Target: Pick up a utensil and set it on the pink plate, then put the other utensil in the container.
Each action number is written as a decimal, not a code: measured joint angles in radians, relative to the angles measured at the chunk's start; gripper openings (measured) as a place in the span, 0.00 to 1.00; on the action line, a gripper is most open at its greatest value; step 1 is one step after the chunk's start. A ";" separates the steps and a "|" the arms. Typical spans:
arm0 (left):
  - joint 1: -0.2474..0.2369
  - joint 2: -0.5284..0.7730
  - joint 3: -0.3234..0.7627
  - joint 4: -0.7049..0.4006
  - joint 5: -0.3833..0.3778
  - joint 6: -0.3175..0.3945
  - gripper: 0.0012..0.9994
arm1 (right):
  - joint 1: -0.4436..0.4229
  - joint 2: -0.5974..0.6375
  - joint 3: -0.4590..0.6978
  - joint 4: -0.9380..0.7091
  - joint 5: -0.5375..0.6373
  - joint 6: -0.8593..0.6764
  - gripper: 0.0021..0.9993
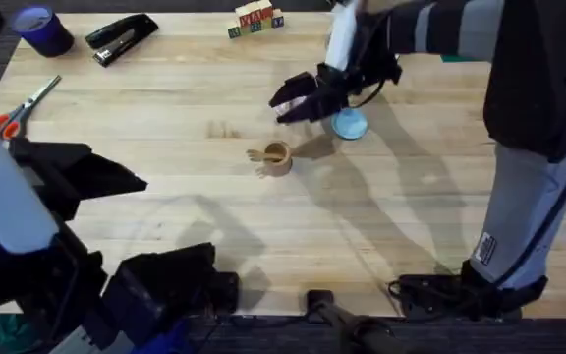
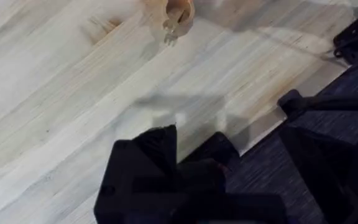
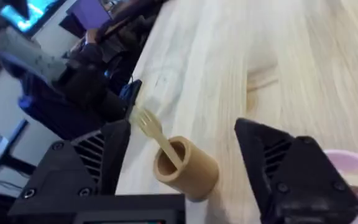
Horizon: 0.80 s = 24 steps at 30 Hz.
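fork: stands in the wooden cup, prongs up, mid-table
right claw: spread wide, empty
left claw: parted, empty
pink plate: beside right claw

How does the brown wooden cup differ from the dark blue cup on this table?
The wooden cup is tan; the dark blue cup is deep blue. The wooden cup sits near the table's middle; the blue cup is at its far left corner. A fork pokes out of the wooden cup; nothing pokes out of the blue cup. Both are small and round.
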 joint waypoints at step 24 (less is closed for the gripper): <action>0.000 0.000 0.000 0.004 0.000 0.000 1.00 | 0.012 -0.317 0.250 -0.465 0.752 0.324 1.00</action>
